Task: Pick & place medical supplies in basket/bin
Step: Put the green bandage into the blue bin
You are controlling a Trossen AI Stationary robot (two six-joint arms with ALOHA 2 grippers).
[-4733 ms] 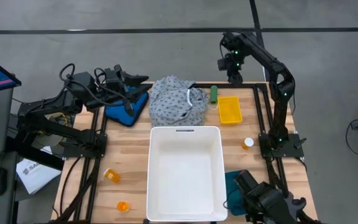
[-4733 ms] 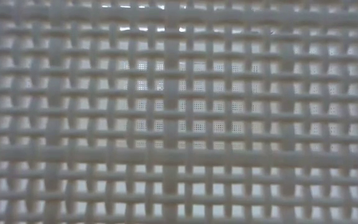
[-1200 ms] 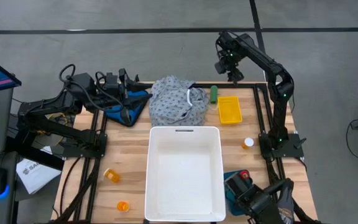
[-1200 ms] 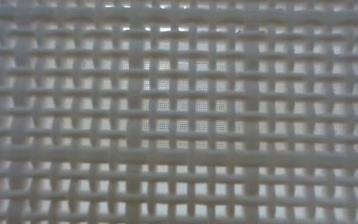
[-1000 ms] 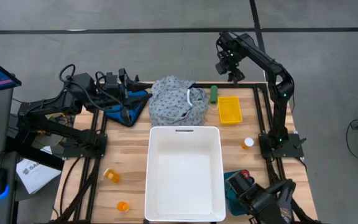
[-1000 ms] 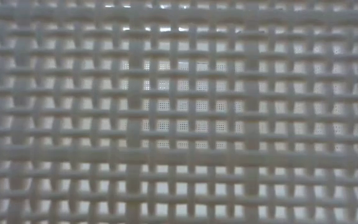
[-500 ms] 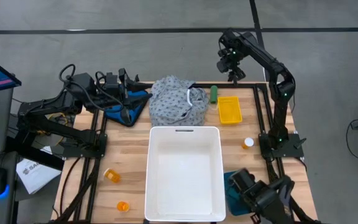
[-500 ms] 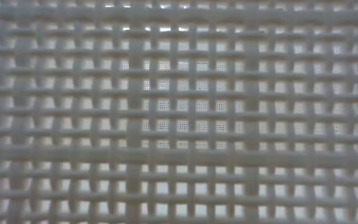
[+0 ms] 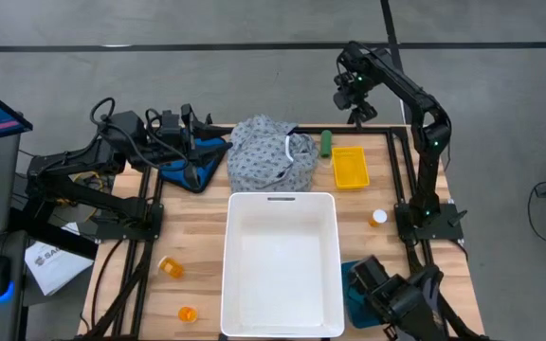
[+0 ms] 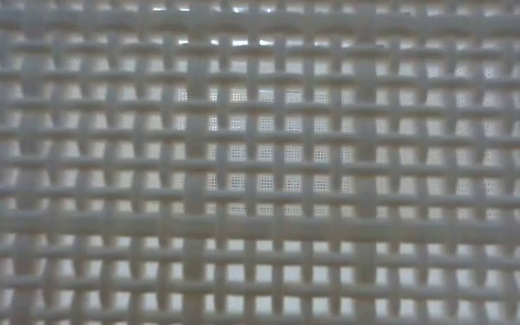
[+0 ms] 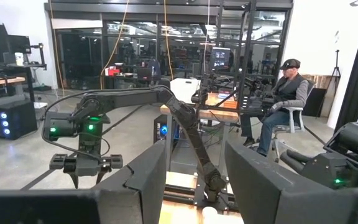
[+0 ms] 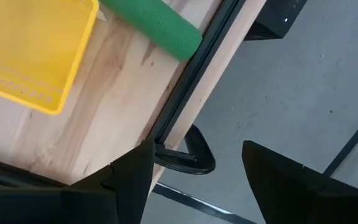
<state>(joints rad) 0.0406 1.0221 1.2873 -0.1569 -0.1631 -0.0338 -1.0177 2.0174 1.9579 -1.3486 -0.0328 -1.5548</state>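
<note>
The grey-white dotted garment [image 9: 268, 153] lies bunched at the table's far middle. A green cylinder [image 9: 326, 144] [image 12: 154, 28] lies to its right, beside a yellow tray [image 9: 350, 167] [image 12: 33, 50]. Orange pill bottles lie at the near left [image 9: 172, 267] [image 9: 188, 314] and at the right [image 9: 378, 218]. The white basket [image 9: 282, 204] stands in the near middle, and its lattice wall [image 10: 260, 162] fills the low view. My left gripper [image 9: 195, 142] [image 11: 194, 186] hovers open over a blue cloth at the far left. My right gripper [image 9: 354, 95] [image 12: 197, 180] hangs open beyond the far edge, past the green cylinder.
A blue cloth [image 9: 195, 169] lies under the left gripper, with cables beside it. A teal item [image 9: 356, 284] and a dark device [image 9: 398, 301] sit at the near right corner. A clamp [image 12: 188, 152] grips the far edge. Across the room a person [image 11: 284, 106] sits at a desk.
My right gripper has drifted slightly farther away, staying beyond the far edge. The dark device at the near right corner has turned, and the red spot on it no longer shows.
</note>
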